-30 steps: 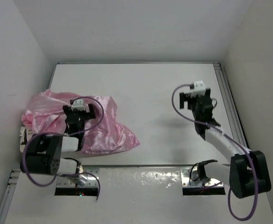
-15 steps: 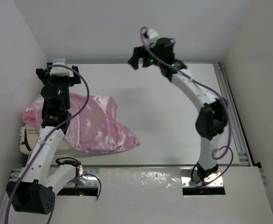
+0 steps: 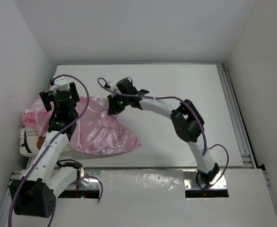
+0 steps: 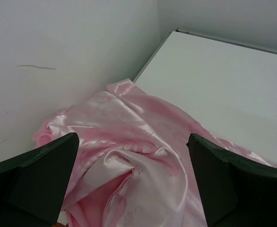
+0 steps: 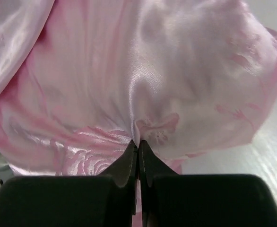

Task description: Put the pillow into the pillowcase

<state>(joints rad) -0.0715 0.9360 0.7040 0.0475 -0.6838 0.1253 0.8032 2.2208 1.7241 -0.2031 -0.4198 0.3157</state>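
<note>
Since my right pincer [image 5: 138, 142] has just shut, it pinches a pillowcase [image 5: 176, 71] fold | left pincer [image 4: 131, 139] wide open, empty | lifting can start

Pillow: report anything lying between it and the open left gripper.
The pillowcase is draped over most of the pillow, directly under the left gripper; only the pillow's left edge shows bare. The right gripper pinches a fold of it.

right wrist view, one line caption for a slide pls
Right gripper pinched shut on a fold of the shiny pink pillowcase, white table visible at the right edge.
</note>
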